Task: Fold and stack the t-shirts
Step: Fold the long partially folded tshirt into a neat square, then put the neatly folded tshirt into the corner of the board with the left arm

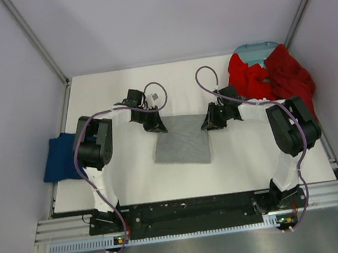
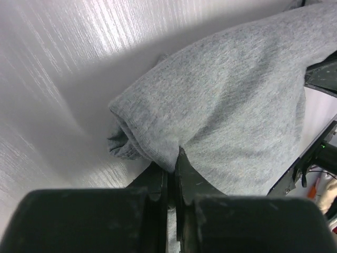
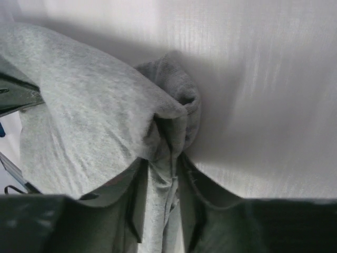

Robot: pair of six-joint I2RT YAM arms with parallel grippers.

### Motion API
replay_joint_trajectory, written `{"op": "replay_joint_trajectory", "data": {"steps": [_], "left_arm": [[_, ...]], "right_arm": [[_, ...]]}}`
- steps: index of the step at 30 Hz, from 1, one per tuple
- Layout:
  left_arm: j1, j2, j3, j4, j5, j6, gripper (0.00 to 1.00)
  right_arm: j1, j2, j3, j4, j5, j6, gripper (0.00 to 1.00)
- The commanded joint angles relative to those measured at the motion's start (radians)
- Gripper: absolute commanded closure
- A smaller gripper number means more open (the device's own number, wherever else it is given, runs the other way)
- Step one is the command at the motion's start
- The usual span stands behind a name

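A heather grey t-shirt (image 1: 182, 140) lies folded into a rectangle at the table's middle. My left gripper (image 1: 156, 127) sits at its far left corner, shut on a pinch of the grey fabric (image 2: 210, 110). At the far right corner my right gripper (image 1: 211, 123) is opening on a bunched fold of the same shirt (image 3: 89, 126). A navy blue t-shirt (image 1: 61, 157) lies folded at the table's left edge. Red t-shirts (image 1: 272, 78) are piled at the back right.
A teal basket (image 1: 255, 49) shows behind the red pile, mostly covered by it. White walls close in the table (image 1: 120, 89) on three sides. The arm bases and a metal rail (image 1: 192, 211) run along the near edge.
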Motion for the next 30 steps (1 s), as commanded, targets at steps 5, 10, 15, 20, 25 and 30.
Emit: {"op": "replay_joint_trajectory", "data": {"steps": [5, 10, 15, 20, 25, 30], "left_arm": [[0.049, -0.128, -0.050, -0.094, -0.023, 0.160, 1.00], [0.104, -0.286, -0.116, -0.223, -0.132, 0.375, 1.00], [0.172, -0.418, -0.164, -0.362, -0.260, 0.554, 1.00], [0.278, -0.541, -0.159, -0.482, -0.375, 0.702, 1.00], [0.331, -0.651, -0.109, -0.596, -0.540, 0.843, 1.00], [0.365, -0.728, -0.095, -0.630, -0.734, 0.958, 1.00]], "right_arm": [[-0.002, -0.211, 0.017, -0.134, 0.065, -0.125, 0.31], [-0.004, -0.396, -0.016, -0.214, 0.124, -0.158, 0.01], [-0.002, -0.473, -0.038, -0.271, 0.187, -0.197, 0.01], [-0.002, -0.478, -0.039, -0.311, 0.222, -0.234, 0.01], [-0.002, -0.467, -0.040, -0.317, 0.217, -0.247, 0.01], [-0.001, -0.466, -0.035, -0.328, 0.220, -0.267, 0.01]]}}
